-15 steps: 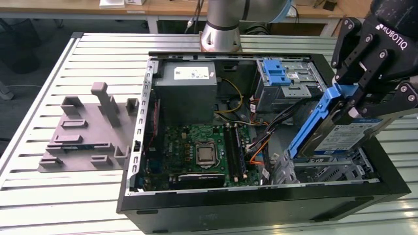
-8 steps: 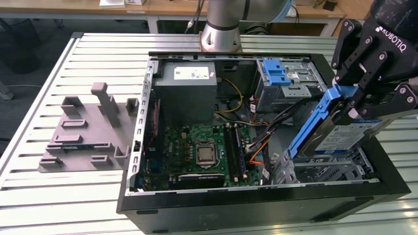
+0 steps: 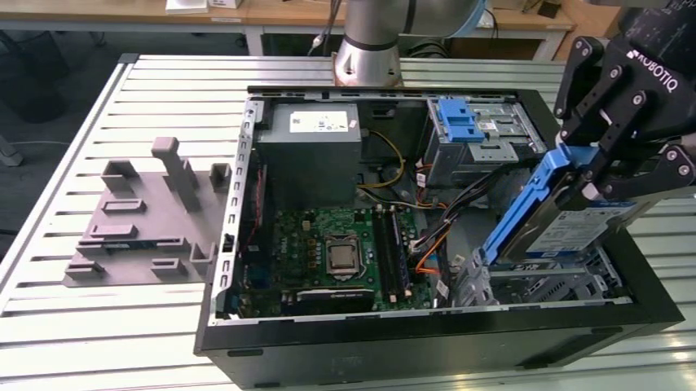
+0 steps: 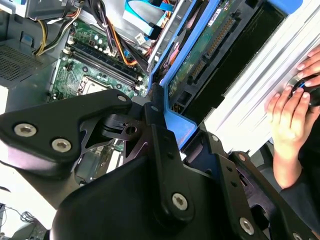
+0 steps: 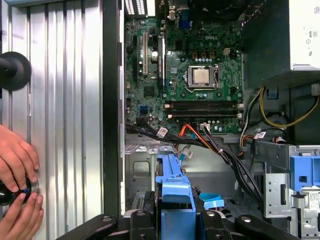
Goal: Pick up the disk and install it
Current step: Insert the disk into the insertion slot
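The disk (image 3: 568,226), a silver drive with a white-and-blue label in a blue rail frame (image 3: 529,202), hangs tilted with its lower end in the open computer case (image 3: 435,346). It is above the metal drive cage (image 3: 557,287) at the exterior view's right. My gripper (image 3: 592,173) is shut on the drive's upper end. In the second wrist view the disk's green circuit-board underside (image 4: 200,55) runs away from my black fingers (image 4: 156,117). The first wrist view has the blue frame (image 5: 172,186) clamped between my fingers (image 5: 140,220), pointing toward the case's inside.
Inside the case are the motherboard (image 3: 326,261), a grey power supply (image 3: 310,134), cable bundles (image 3: 457,208) and a blue latch (image 3: 462,122). A grey moulded fixture (image 3: 142,220) lies on the slatted table (image 3: 109,326). A person's hands (image 5: 17,165) rest on the table beside the case.
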Robot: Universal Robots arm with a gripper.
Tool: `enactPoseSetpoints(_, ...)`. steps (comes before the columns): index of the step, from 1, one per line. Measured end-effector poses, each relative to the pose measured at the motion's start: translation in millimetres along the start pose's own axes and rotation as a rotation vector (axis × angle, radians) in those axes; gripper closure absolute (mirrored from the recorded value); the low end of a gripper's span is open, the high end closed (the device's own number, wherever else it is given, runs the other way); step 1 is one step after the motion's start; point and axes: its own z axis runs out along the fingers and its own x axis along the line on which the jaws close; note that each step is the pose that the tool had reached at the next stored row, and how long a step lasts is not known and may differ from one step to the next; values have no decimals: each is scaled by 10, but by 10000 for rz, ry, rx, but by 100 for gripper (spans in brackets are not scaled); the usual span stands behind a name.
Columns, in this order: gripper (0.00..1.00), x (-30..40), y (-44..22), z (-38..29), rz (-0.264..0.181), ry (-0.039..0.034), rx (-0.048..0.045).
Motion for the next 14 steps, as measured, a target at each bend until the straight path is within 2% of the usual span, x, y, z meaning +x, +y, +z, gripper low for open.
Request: enactPoseSetpoints(14,64,2,14,78,-56,2,-1)
